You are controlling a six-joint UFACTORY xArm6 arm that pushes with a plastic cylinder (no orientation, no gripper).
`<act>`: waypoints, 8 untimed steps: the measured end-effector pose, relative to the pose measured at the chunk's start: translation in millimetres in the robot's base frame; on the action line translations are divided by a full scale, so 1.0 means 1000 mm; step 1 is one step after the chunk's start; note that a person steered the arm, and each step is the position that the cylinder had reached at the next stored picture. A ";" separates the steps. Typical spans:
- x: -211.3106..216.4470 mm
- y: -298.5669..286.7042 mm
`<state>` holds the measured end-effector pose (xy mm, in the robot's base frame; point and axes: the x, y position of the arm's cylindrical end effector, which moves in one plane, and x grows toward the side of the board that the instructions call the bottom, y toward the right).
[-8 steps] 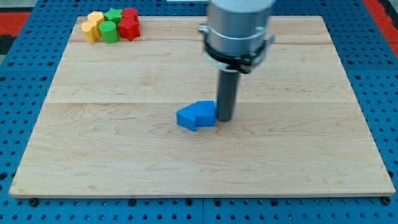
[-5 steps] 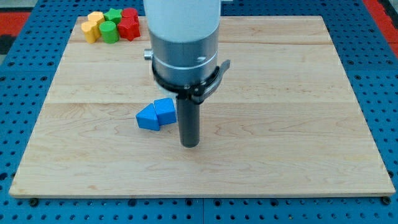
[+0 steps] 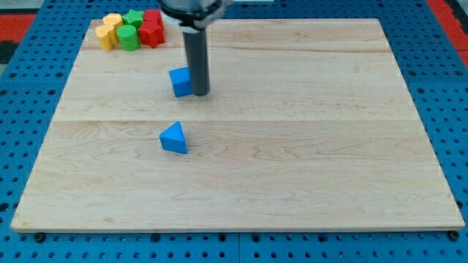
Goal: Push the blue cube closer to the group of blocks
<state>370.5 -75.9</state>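
My tip [image 3: 199, 93] sits against the blue cube's [image 3: 180, 82] right side; there is no hand to open or close. To reach the group [image 3: 132, 29] at the desk's [image 3: 307, 168] top left, push from lower right. A blue triangle [image 3: 174, 138] lies below. Pale wood, blue pegboard [image 3: 453, 109] around.

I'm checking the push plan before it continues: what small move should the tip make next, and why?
Probably keep pushing toward the view's upper left. My tip sits against the right side of the blue cube, and the group of blocks lies up-left of it with bare board between. The blue triangular block lies below, apart.
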 end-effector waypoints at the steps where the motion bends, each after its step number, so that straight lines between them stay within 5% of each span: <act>1: -0.022 -0.061; 8: -0.049 -0.150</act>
